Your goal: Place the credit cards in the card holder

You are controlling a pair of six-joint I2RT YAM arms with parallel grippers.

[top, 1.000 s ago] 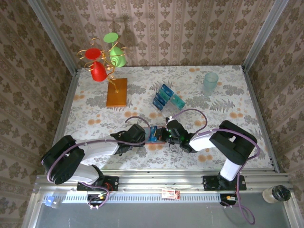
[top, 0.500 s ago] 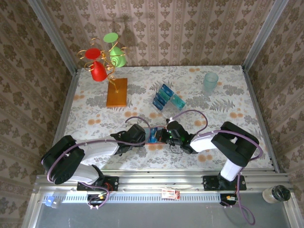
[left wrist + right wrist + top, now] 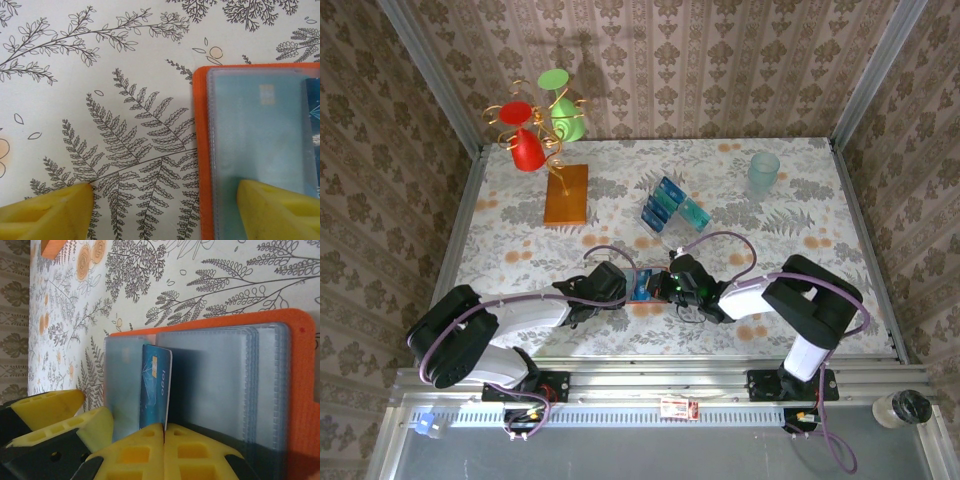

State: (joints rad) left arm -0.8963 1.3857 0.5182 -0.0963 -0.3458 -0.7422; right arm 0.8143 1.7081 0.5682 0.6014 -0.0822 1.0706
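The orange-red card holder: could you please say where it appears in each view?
Top external: orange-red card holder, low centre.
Left wrist: holder at right side, running off frame.
Right wrist: holder from centre to right edge.
Shared landmark: the blue credit card tucked in its sleeves.

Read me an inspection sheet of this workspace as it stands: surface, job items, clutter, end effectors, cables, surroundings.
Surface: fern-print tablecloth, lying flat.
Job's things: orange card holder lies open; one blue card stands among its clear sleeves; spare cards stand in a clear rack farther back.
Clutter: cup tree on a wooden board; translucent cup.
Grippers: left end effector open, one finger over the holder's sleeve; right end effector shut on the blue card.
Cables: purple cables loop along both arms.
Surroundings: wallpapered walls; capped bottle beyond the rail.
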